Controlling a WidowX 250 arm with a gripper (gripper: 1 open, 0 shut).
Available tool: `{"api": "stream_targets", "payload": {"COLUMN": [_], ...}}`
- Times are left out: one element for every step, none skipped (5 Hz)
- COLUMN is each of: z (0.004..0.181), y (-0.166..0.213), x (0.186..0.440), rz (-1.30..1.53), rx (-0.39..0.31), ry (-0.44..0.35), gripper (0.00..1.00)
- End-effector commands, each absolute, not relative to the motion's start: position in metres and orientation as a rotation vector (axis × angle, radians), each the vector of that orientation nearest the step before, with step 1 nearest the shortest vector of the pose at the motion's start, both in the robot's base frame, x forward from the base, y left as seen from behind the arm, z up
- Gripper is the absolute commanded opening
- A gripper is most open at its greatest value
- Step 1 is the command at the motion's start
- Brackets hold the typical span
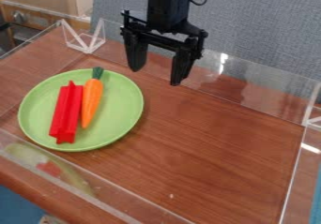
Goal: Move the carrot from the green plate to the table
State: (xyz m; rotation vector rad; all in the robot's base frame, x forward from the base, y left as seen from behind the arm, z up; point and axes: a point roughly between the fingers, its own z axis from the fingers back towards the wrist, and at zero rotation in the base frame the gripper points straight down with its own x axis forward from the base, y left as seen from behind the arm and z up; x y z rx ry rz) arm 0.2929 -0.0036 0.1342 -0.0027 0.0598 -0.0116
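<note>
A small orange carrot (92,98) with a green stem tip lies lengthwise on the round light-green plate (115,123), near the plate's middle. Right beside it on its left lies a red ridged stick-like piece (66,112). The plate rests on the left part of the reddish-brown wooden table (213,153). My black gripper (157,67) hangs above the table behind and to the right of the plate, pointing down. Its fingers are spread apart with nothing between them. It touches neither the carrot nor the plate.
Clear acrylic walls (269,82) edge the table at the back, right and front. A white wire-like stand (85,37) sits at the back left corner. Cardboard boxes (56,3) stand beyond the wall.
</note>
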Motion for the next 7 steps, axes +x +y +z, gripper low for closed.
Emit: {"api": "stream_targets", "payload": {"z": [0.128, 0.124, 0.124, 0.122, 0.124, 0.121, 0.116], "y": [-0.004, 0.017, 0.062, 0.094, 0.091, 0.088, 0.083], "x": [0.287, 0.272, 0.25, 0.235, 0.242, 0.252, 0.259], "rz": [0.0, 0.096, 0.211, 0.307, 0.413, 0.451, 0.487], "rx": [-0.004, -0.014, -0.032, -0.056, -0.072, -0.07, -0.064], "ry": [0.097, 0.11, 0.082, 0.064, 0.066, 0.068, 0.075], "gripper": [1.0, 1.0, 1.0, 1.0, 1.0, 1.0, 1.0]}}
